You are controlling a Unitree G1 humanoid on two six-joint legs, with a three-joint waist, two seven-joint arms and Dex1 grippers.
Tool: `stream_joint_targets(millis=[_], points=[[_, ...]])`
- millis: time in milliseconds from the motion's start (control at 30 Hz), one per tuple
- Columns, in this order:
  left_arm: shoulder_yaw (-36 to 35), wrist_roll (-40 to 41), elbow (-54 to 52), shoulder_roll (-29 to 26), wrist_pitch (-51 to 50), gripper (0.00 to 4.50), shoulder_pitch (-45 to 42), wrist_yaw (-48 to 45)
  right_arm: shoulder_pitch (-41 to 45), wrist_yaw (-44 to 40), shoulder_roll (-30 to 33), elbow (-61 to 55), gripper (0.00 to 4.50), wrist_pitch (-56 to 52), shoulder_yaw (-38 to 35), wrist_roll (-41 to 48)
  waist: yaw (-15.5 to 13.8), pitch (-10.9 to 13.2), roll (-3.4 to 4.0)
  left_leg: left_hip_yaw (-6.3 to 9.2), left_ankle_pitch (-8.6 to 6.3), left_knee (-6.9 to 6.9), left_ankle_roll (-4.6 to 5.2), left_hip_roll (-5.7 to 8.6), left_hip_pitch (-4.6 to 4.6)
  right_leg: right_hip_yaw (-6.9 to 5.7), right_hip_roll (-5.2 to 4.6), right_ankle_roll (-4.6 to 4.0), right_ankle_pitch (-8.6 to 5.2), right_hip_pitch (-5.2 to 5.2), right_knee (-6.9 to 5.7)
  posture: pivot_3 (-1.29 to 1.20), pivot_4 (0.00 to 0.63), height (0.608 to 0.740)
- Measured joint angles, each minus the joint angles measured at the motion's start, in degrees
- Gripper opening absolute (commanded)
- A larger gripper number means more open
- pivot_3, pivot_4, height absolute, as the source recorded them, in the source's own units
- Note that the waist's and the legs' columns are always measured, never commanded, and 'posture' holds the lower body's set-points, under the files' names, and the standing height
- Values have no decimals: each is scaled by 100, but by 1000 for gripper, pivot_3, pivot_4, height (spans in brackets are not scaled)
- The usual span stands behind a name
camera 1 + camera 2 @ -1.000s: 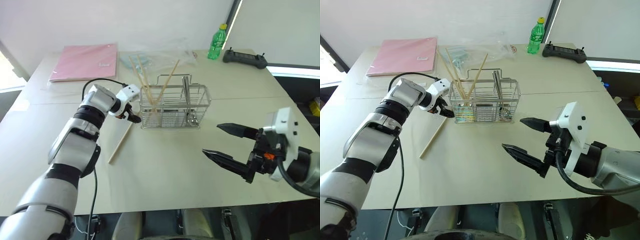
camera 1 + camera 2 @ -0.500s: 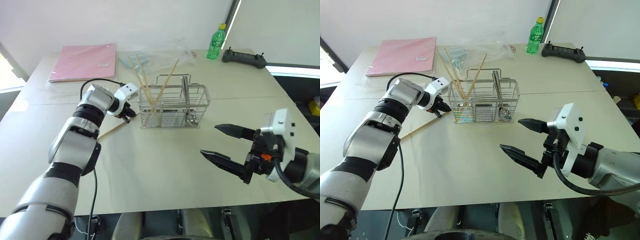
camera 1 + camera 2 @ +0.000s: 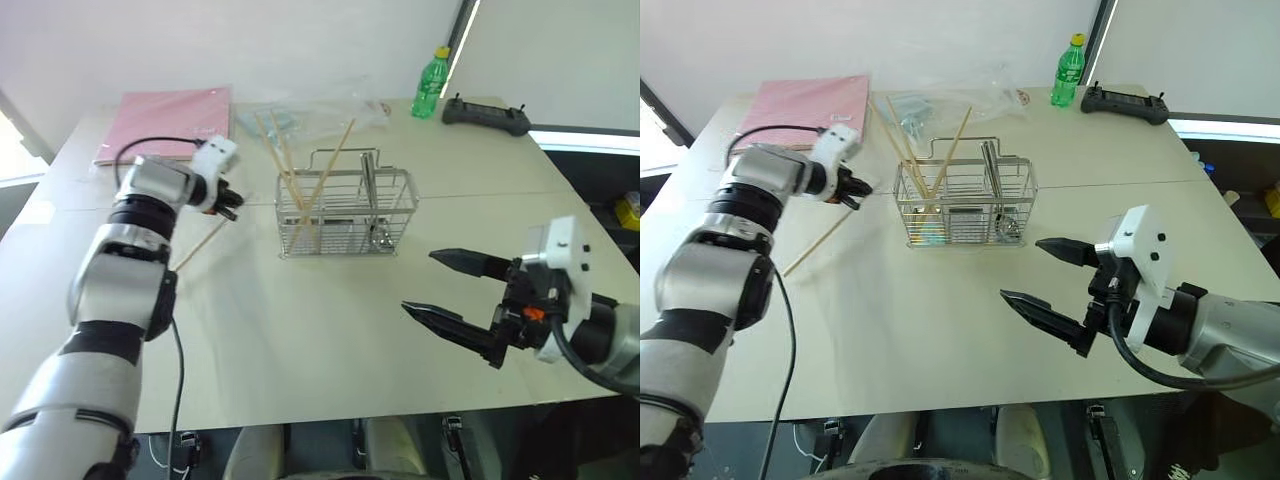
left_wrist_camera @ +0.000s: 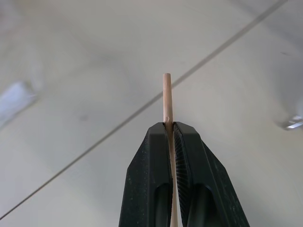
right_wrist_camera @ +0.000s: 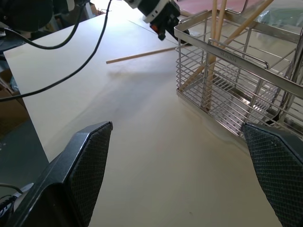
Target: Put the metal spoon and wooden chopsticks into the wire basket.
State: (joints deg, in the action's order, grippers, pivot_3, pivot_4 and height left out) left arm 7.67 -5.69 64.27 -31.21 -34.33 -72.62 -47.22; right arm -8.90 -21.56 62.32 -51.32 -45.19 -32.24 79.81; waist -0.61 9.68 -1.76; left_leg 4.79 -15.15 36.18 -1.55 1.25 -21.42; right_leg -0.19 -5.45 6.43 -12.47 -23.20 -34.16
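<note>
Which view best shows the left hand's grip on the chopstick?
Left wrist view: the left hand is shut on the chopstick, tip poking past. Eye views show it slanting down toward the table; right wrist view shows it from afar.

1. My two head eyes look forward and down over the surface (image 3: 330, 330), sharing almost the same scene around the wire basket (image 3: 345, 215).
2. My left wrist camera looks along my left end effector (image 4: 171, 130), very close to the surface.
3. My right wrist camera looks low across the surface at the basket, which the head views also show.
</note>
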Motion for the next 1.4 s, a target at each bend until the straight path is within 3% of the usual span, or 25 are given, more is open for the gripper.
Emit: stream_joint_targets(millis=[333,567,833,1100,1400], points=[[-1418,649,235,-478,746,30,-434,1671,338,-200,111,205,4500,12,-4,-79,-27,3,-13,0,0,8,-2,4,-5,-1,-10,10,6,4,4,0,150,722],[-2214,1588,-557,-200,1207,30,-905,1470,477,-112,124,257,4500,12,-11,-32,-20,3,-13,0,0,4,-4,5,-7,-4,-10,10,6,2,4,0,150,722],[-2503,2493,-2023,481,960,30,-1323,1411,467,39,104,255,4500,13,-41,-6,-12,0,-8,-3,1,7,-4,5,2,-3,-8,10,7,7,-1,0,150,722],[-2353,3014,-3404,1317,610,30,-774,1479,410,102,107,255,4500,-1,-244,102,-9,-5,2,-5,2,8,-5,5,6,1,-3,9,7,11,-1,0,150,722],[-2174,3202,-3999,1561,383,30,-390,1499,226,218,110,230,4500,-26,-429,257,-17,-5,2,-4,2,8,-5,5,3,2,-1,8,6,13,4,0,150,722]])
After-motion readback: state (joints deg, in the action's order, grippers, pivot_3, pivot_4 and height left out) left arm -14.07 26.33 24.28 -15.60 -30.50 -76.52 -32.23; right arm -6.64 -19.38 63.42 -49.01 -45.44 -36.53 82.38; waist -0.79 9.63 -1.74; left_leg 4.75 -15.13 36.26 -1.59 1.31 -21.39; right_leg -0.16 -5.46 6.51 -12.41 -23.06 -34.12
